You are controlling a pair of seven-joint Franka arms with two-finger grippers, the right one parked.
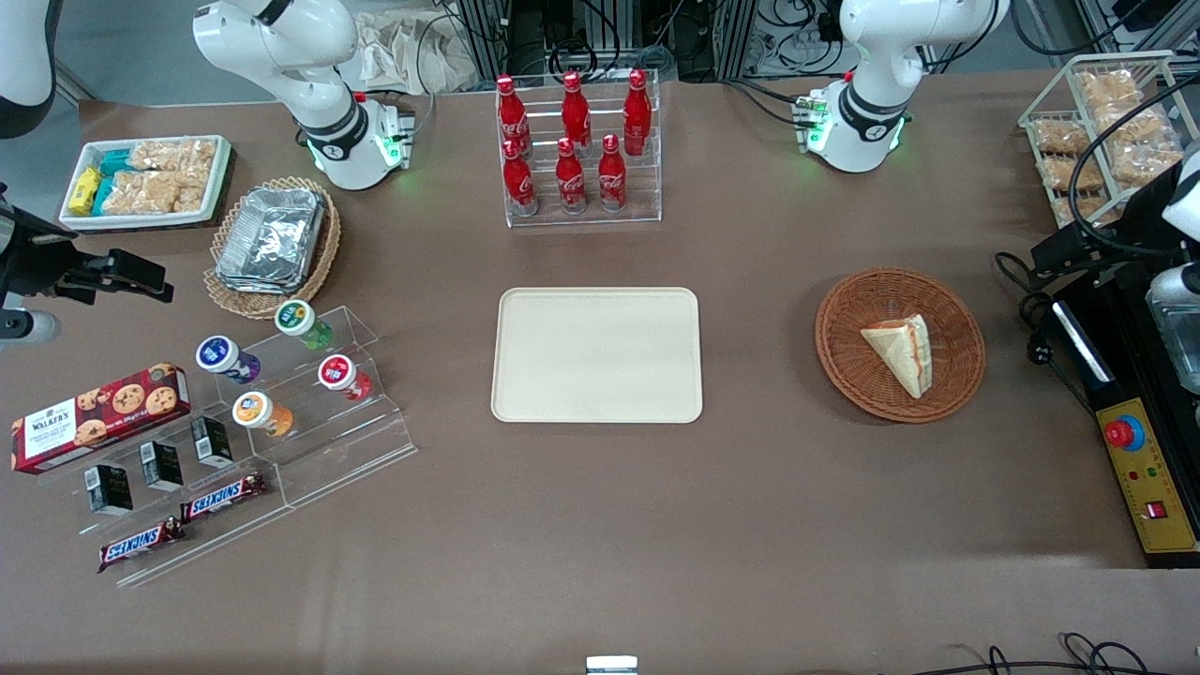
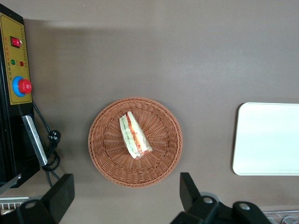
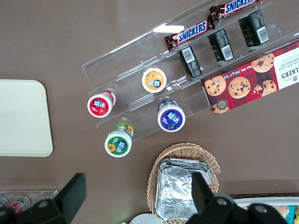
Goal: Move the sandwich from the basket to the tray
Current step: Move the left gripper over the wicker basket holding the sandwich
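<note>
The sandwich, a wrapped pale wedge with red and green filling on its edge, lies in the round reddish-brown wicker basket. The cream tray lies flat at the table's middle, beside the basket, with nothing on it. My left gripper hangs high above the table at the working arm's end, just off the basket's rim. It is open and nothing is between its fingers.
A black and yellow control box with a red stop button and a cable lies beside the basket. A rack of cola bottles stands farther back than the tray. A wire rack of snack packs is near the working arm.
</note>
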